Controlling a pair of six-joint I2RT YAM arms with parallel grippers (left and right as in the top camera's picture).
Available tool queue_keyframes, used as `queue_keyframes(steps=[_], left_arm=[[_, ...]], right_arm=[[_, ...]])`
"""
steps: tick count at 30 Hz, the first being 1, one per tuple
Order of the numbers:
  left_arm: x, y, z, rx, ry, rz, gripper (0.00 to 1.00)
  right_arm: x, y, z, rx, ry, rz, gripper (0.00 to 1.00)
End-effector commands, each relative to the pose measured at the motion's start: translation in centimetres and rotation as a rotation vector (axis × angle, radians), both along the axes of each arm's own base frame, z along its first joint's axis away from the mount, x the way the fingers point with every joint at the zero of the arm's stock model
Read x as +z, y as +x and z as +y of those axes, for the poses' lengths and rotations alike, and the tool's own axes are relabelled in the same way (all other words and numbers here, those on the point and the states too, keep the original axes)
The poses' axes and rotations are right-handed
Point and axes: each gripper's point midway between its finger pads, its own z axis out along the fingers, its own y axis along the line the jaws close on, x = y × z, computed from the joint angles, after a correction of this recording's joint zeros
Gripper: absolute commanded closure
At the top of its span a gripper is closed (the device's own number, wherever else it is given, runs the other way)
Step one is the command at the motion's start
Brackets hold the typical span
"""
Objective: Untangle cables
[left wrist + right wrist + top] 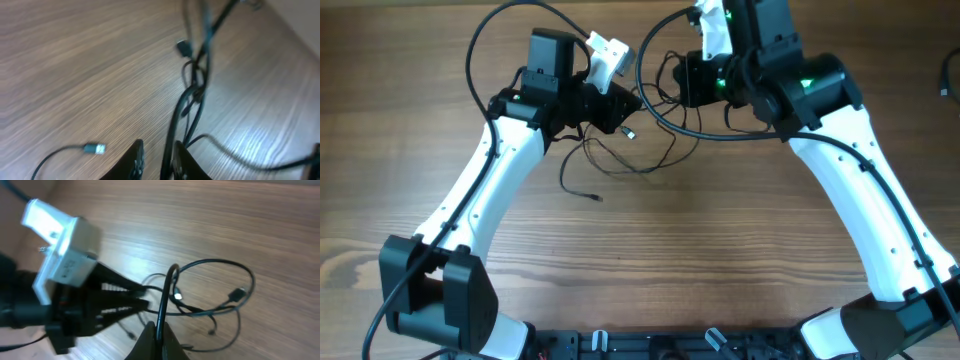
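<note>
Near the middle of the wooden bench's far edge, the cables lie in tangled loops between two arms. The left gripper is part open and the right gripper pinches a strand, fingers closed on it. Several loose plugs rest on the wood.

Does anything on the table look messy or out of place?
Only the cables: thin black loops cross and knot at the table's far middle, with one plug end trailing loose toward the near side. Nothing looks broken.

One table, two end effectors (left end effector, right end effector), and cables too tangled to count.
</note>
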Motion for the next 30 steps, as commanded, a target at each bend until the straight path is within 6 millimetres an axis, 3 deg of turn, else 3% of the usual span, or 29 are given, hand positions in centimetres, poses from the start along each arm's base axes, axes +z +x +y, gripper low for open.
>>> queue_keyframes(steps=[1, 7, 10, 16, 20, 23, 30], left_arm=[[-1.2, 1.1, 3.0, 0.097, 0.07, 0.025, 0.79], [-1.1, 2.0, 7.4, 0.218, 0.06, 0.069, 0.79], [-1.2, 1.9, 7.7, 0.223, 0.058, 0.079, 0.78], [0.2, 0.8, 4.2, 0.093, -0.044, 0.064, 0.63], [2.3, -0.2, 1.4, -0.034, -0.168, 0.039, 0.57], [3.9, -1.4, -0.5, -0.138, -0.264, 0.031, 0.56], [5.2, -3.4, -2.9, -0.254, -0.337, 0.039, 0.55]], right_arm=[[-0.8, 1.1, -2.4, -0.147, -0.095, -0.009, 0.96], [-0.8, 1.2, -2.6, -0.151, -0.092, -0.007, 0.95], [-0.8, 1.1, -2.5, -0.146, -0.089, -0.004, 0.96], [-0.6, 0.8, -1.5, -0.091, -0.051, 0.002, 0.95], [-0.5, 0.7, -1.2, -0.067, -0.05, -0.004, 0.96], [-0.5, 0.7, -1.1, -0.064, -0.048, -0.004, 0.95], [-0.2, 0.6, -0.6, -0.045, -0.021, -0.004, 0.95]])
